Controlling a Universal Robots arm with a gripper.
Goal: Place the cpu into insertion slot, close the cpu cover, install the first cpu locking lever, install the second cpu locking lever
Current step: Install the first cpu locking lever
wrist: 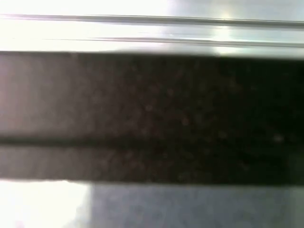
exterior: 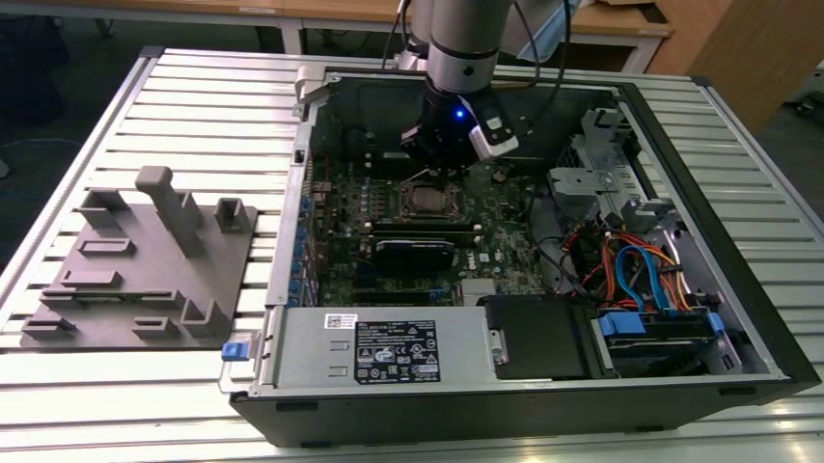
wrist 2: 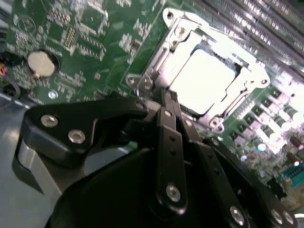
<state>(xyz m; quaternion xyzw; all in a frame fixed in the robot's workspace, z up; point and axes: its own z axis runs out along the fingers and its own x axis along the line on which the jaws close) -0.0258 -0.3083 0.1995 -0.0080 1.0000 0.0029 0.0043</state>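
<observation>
You can see the cpu (wrist 2: 205, 78) already sitting in the insertion slot (wrist 2: 161, 66) near the middle of the motherboard (wrist 2: 95, 42), and the cpu cover (wrist 2: 247, 76) seems to lie closed around it. The gripper (wrist 2: 165, 100) has its fingers drawn narrow together, holding nothing, at the socket's edge. I judge the locking levers are the remaining work.

You are seeing the open computer case (exterior: 515, 386) lying on the counter (exterior: 129, 405); the fixture tray (exterior: 129, 280) is sitting toward the exterior view's left of it; the cpu (wrist 2: 202, 76) is sitting in the insertion slot (wrist 2: 164, 57).
</observation>
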